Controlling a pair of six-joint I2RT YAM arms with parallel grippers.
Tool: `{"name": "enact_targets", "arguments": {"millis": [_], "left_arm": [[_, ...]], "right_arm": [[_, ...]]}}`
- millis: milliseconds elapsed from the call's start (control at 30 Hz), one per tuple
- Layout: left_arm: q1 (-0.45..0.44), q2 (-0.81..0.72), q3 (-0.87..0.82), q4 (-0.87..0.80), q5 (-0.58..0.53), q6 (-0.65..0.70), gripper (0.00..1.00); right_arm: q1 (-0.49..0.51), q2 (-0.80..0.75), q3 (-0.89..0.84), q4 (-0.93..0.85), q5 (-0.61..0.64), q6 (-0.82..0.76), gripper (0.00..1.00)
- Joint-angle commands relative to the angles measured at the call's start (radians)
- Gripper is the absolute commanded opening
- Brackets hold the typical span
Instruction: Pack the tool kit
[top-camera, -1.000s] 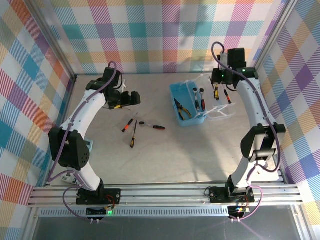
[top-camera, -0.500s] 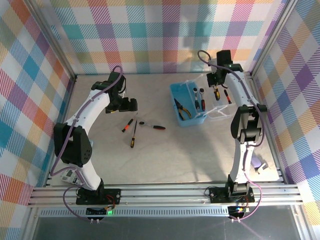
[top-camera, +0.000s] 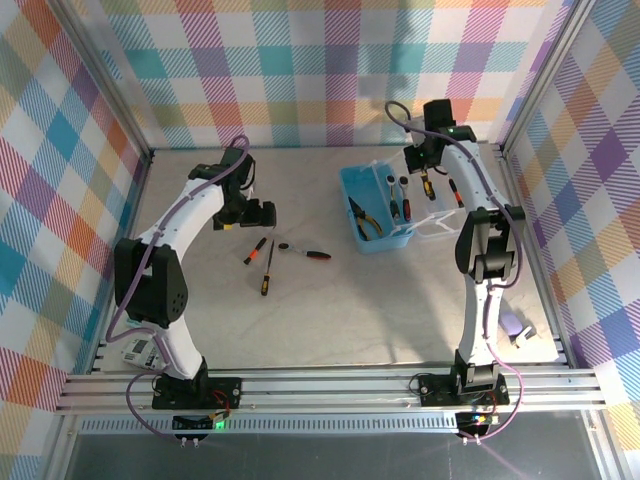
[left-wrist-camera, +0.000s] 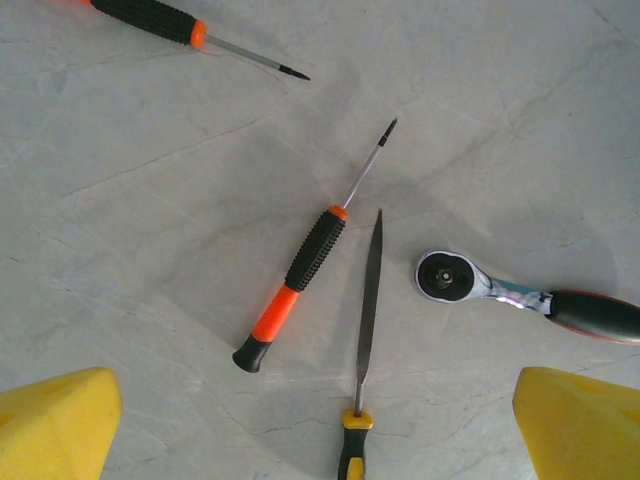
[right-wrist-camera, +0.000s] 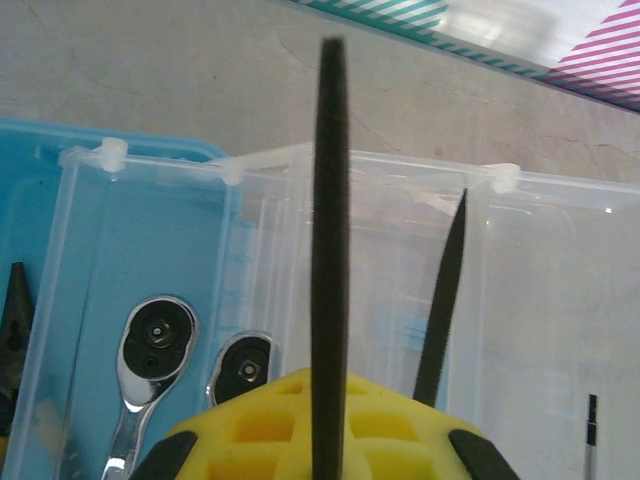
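1. Right gripper (right-wrist-camera: 328, 440) is clamped on a thin file (right-wrist-camera: 328, 200) over the clear lid (right-wrist-camera: 560, 300), upper right; letting go here likely misses the blue case (top-camera: 350, 190).
2. Left gripper (left-wrist-camera: 315, 425) is wide above the screwdriver (left-wrist-camera: 296, 285), lower centre; the second file (left-wrist-camera: 369, 290) just beside it could snag.

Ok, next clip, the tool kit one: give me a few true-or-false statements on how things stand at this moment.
1. The left gripper is open above loose tools on the table. True.
2. The right gripper is empty. False: it is shut on a thin dark file.
3. The yellow-handled pliers lie on the table. False: they lie inside the blue case.
4. A ratchet wrench lies on the table, outside the case. True.
5. The clear lid covers the case. False: it lies open beside the case.
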Motion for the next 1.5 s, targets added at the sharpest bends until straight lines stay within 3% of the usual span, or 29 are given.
{"name": "enact_targets", "arguments": {"millis": [0,433,667,900,967,1033,1100,1333,1467], "left_arm": [[-0.005,0.016,0.022,-0.036,0.018,0.019,1.00],[-0.006,0.040,0.021,-0.036,0.019,0.029,1.00],[-0.005,0.055,0.027,-0.039,0.024,0.027,1.00],[-0.010,0.036,0.026,-0.051,0.034,0.006,1.00],[-0.022,0.020,0.008,-0.038,0.047,-0.019,1.00],[-0.041,0.013,-0.018,-0.024,0.062,-0.046,1.00],[-0.064,0.016,-0.047,-0.009,0.041,-0.071,0.99],[-0.063,0.082,-0.076,0.013,-0.128,-0.082,0.84],[-0.051,0.170,-0.026,0.037,-0.149,-0.038,0.77]], "right_arm": [[0.003,0.049,0.027,-0.030,-0.019,-0.021,0.00],[0.003,0.111,0.103,-0.090,0.082,-0.078,0.02],[0.002,0.137,0.170,-0.132,0.113,-0.093,0.32],[0.014,0.072,0.171,-0.158,0.079,-0.064,0.48],[0.024,0.035,0.162,-0.165,0.056,-0.061,0.63],[0.034,-0.009,0.147,-0.175,0.024,-0.052,0.88],[0.046,-0.069,0.106,-0.174,-0.026,-0.032,0.99],[0.091,-0.289,-0.165,-0.092,-0.142,0.045,0.99],[0.104,-0.367,-0.296,-0.044,-0.157,0.084,0.99]]}}
